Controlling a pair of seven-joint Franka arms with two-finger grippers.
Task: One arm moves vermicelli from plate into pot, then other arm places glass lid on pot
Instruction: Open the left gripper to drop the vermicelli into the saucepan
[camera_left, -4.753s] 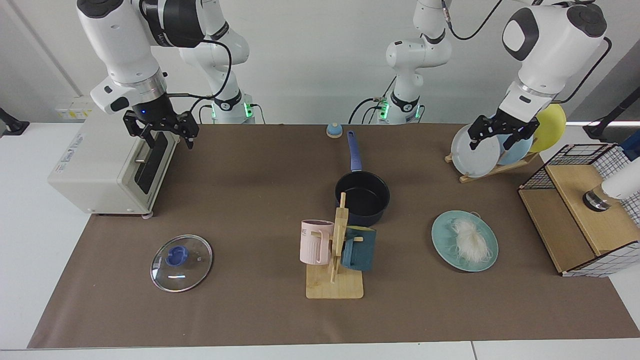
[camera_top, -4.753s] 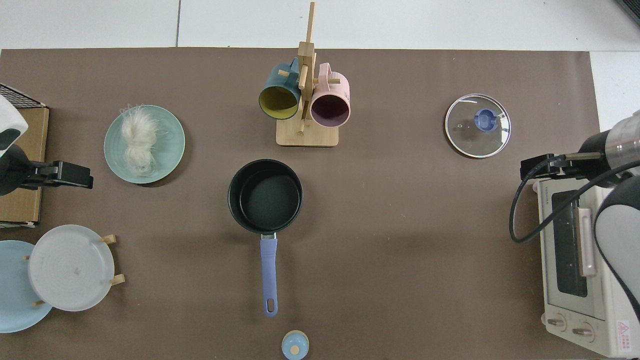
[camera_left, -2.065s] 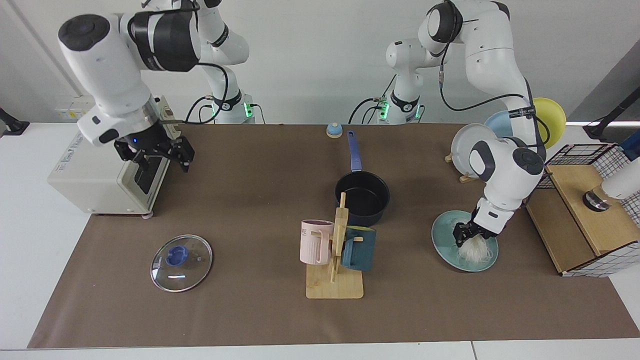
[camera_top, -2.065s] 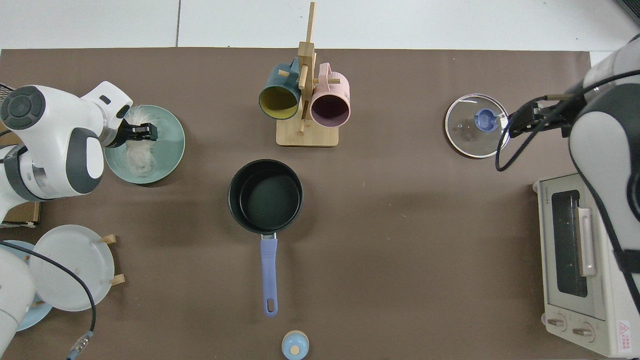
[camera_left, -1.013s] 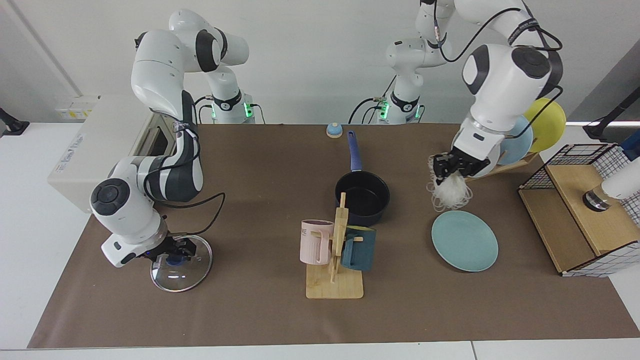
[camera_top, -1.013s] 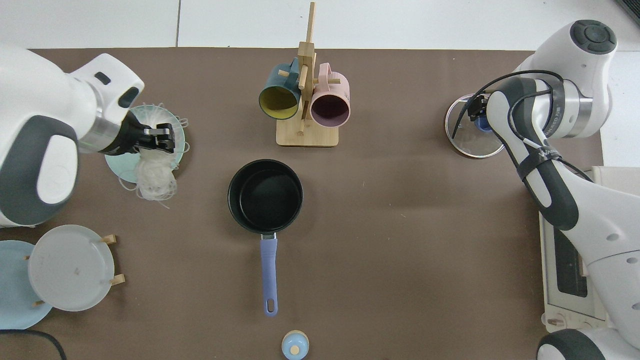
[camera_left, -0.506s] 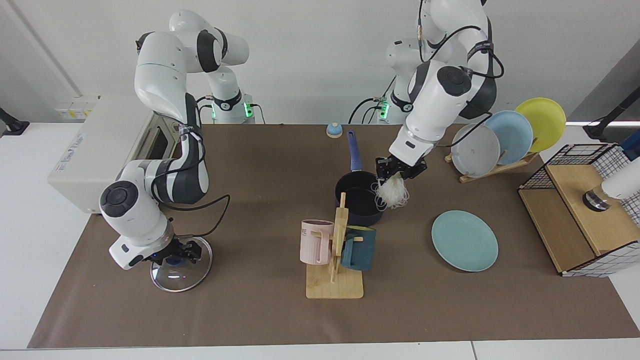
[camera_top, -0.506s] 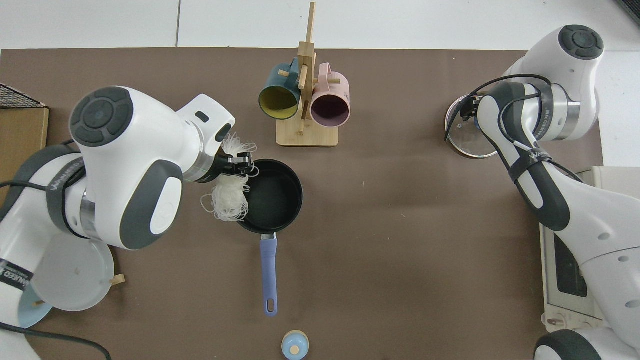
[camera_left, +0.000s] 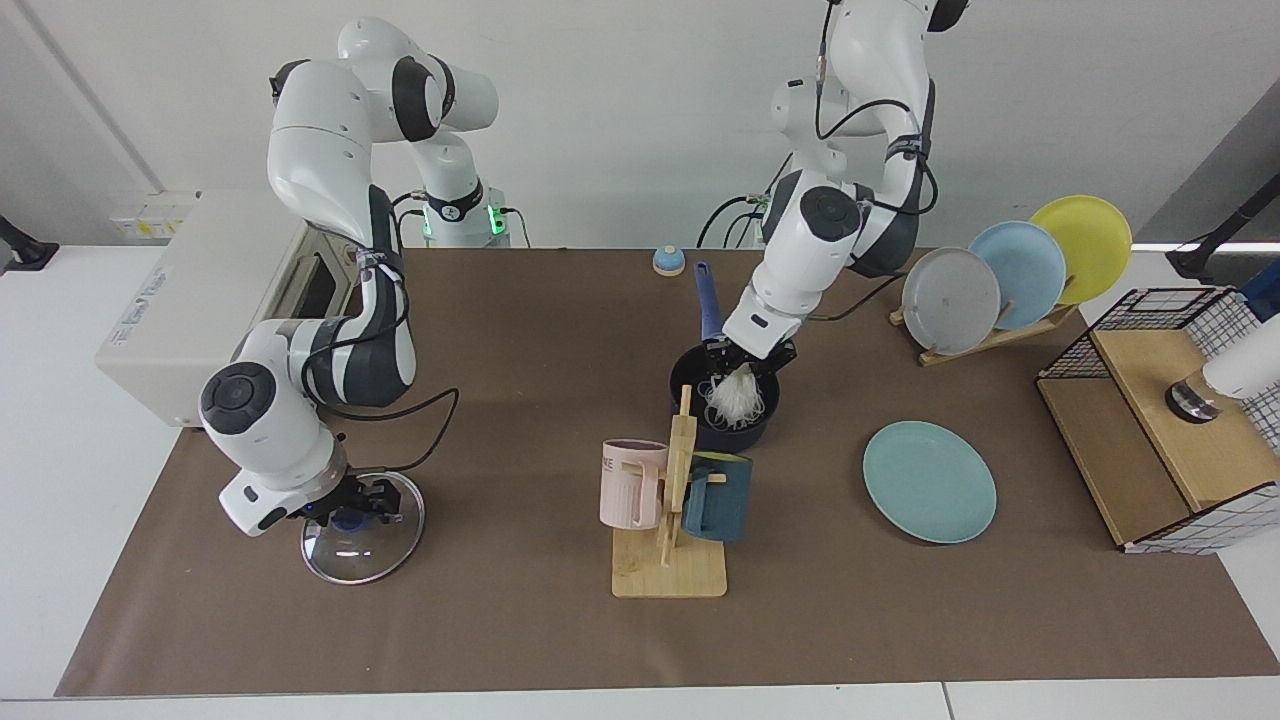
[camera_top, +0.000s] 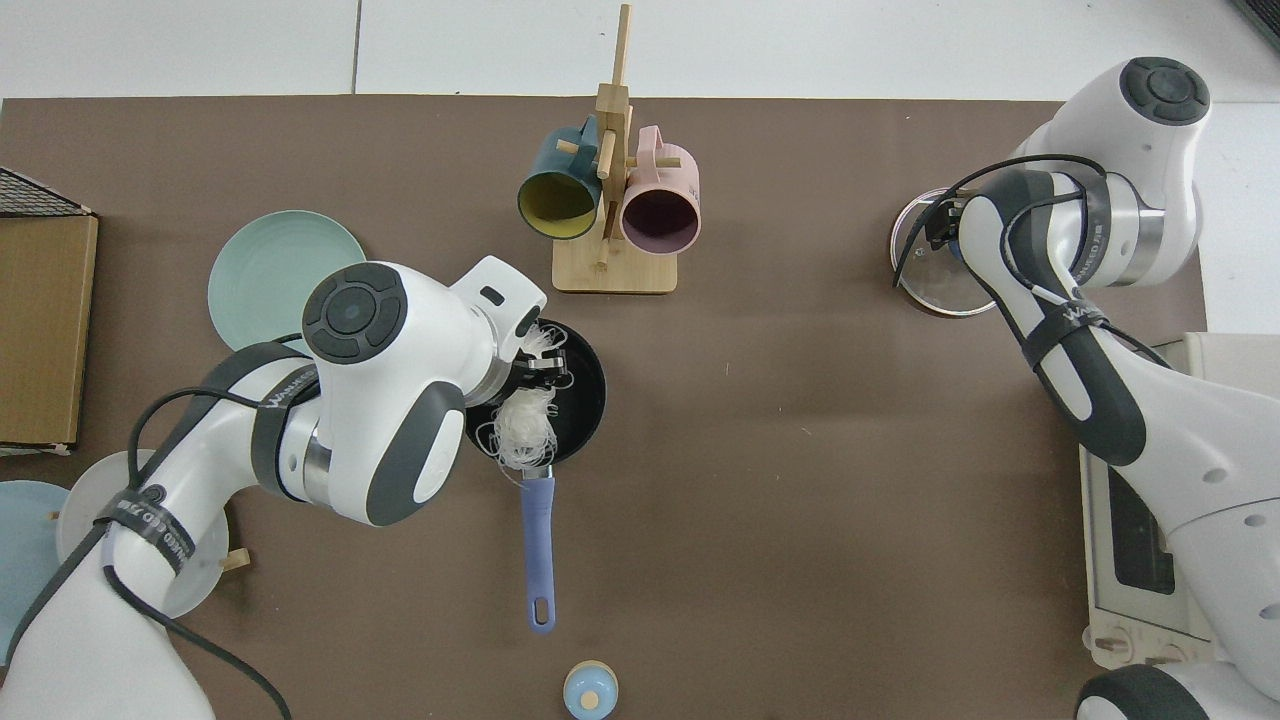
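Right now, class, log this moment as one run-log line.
left gripper: over pot, holding vermicelli | plate: bare | right gripper: at glass lid knob, lid on table

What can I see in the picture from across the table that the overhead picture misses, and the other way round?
Only the facing view shows the yellow upright plate and both arm bases.

The top view shows more of the yellow inside of the dark teal mug and the purple inside of the pink mug.

Both show the left tool holding wispy white vermicelli over the dark navy pot, and the round teal-green plate bare.
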